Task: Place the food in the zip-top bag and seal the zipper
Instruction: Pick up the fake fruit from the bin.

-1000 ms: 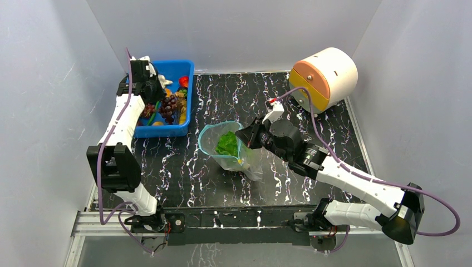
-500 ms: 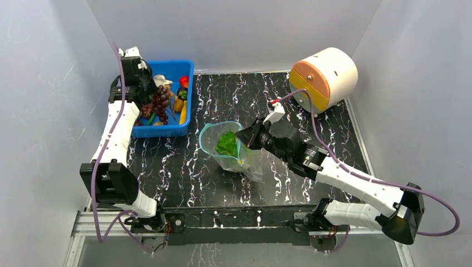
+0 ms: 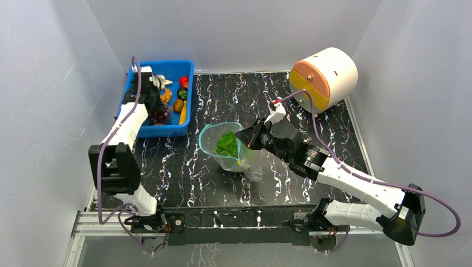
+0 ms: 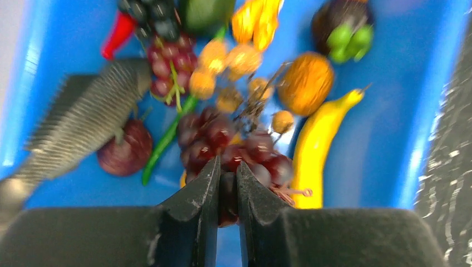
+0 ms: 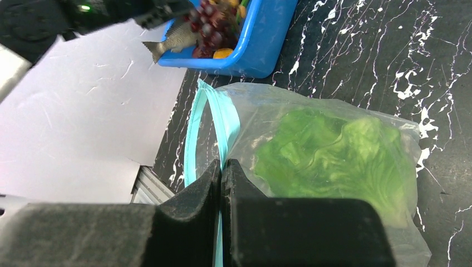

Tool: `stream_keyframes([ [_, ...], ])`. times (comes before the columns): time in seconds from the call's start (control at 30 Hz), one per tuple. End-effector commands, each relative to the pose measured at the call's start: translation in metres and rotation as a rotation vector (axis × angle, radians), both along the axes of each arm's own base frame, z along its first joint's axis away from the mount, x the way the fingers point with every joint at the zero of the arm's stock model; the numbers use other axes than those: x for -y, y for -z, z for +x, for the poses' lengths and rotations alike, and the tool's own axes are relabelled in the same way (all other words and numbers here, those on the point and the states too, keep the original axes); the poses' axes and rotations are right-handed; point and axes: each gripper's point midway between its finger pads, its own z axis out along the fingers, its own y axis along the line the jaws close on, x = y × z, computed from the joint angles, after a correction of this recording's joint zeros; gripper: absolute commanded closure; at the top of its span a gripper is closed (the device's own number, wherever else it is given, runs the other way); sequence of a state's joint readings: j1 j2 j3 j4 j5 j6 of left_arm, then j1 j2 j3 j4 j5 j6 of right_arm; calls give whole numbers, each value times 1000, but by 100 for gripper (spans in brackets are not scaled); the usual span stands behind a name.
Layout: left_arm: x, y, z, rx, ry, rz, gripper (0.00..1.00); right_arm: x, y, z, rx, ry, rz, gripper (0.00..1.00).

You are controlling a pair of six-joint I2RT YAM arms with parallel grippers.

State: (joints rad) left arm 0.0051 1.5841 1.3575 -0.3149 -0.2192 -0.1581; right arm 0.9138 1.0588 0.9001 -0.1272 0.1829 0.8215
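My left gripper (image 3: 157, 113) is over the blue bin (image 3: 187, 105), shut on the dark purple grape bunch (image 4: 245, 150); in the left wrist view the fingertips (image 4: 227, 172) pinch one grape and the image is motion-blurred. Small orange-brown pieces (image 4: 306, 83) lie in the bin. The clear zip-top bag (image 3: 245, 161) stands mid-table with its mouth open and the lettuce head (image 3: 227, 143) inside. My right gripper (image 3: 240, 136) is shut on the bag's teal zipper rim (image 5: 222, 117). The right wrist view shows its fingers (image 5: 221, 167) closed on the strip and the lettuce (image 5: 328, 156) through the plastic.
The bin also holds a grey toy fish (image 4: 83, 122), a banana (image 4: 317, 144), a red chilli and other toy foods. An orange-and-cream drum-shaped container (image 3: 325, 78) stands at the back right. White walls enclose the table on three sides.
My left wrist has dipped a little lower over the bin, and the grape bunch in its gripper has shifted toward the bin's near end. The right gripper has kept its hold on the bag rim, barely moving.
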Motion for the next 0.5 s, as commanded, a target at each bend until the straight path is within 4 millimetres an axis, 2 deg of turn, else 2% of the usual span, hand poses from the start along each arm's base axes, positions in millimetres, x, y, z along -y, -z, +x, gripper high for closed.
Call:
stream_keyframes([
  [0.0,5,32,-2,-93,9,-27,95,-1,-30,-2,53,-9,100,100],
  [0.1,13,4,7,-40,63,-45,93,2,-30,-3,58,-8,101,100],
  [0.23,18,-40,9,51,87,-56,92,5,-34,-2,80,4,99,100],
  [0.33,14,-67,8,127,82,-28,93,6,-37,-2,86,1,94,100],
  [0.47,4,-91,4,188,53,17,93,5,-40,-2,93,-2,96,100],
])
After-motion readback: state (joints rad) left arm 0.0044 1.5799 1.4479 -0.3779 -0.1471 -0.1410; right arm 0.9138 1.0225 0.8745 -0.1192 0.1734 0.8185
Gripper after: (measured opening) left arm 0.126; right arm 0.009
